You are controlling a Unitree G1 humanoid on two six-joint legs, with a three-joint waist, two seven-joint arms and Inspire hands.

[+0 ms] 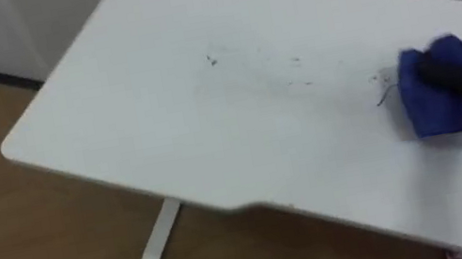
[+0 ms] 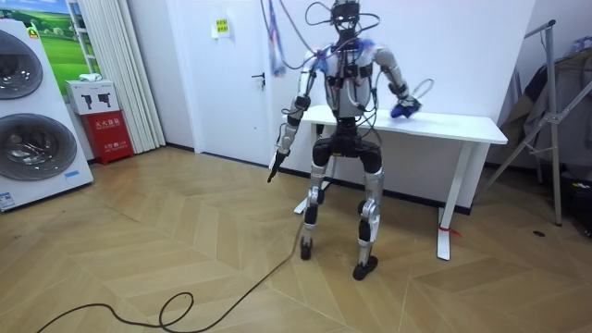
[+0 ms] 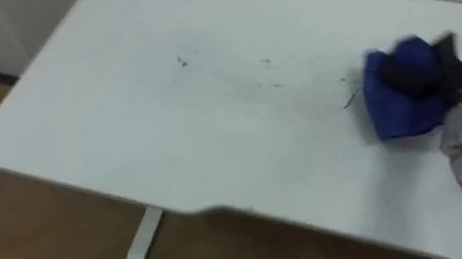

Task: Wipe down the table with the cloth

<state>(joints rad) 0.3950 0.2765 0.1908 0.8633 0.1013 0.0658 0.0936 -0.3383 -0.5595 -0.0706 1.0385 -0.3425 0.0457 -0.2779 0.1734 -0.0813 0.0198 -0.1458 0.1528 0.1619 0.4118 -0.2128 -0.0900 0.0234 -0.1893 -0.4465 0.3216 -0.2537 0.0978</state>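
A white table (image 1: 143,116) carries faint dark scribble marks (image 1: 211,59) near its middle and a few more specks (image 1: 297,61) to the right. A blue cloth (image 1: 432,108) is held bunched just above the right part of the top. My right hand (image 1: 450,64) holds that cloth with its dark fingers closed on it, just right of the marks. In the room view I stand upright at the table's long side, right arm stretched over the top (image 2: 462,125). My left hand (image 2: 276,165) hangs idle by my hip with relaxed fingers.
The table's near-left corner (image 1: 10,147) juts over wooden floor, with a white foot (image 1: 161,232) under it. A wall runs close behind the table. Two washing machines (image 2: 28,120) and a red box (image 2: 109,134) stand at the room view's left, a metal rack (image 2: 555,120) at its right.
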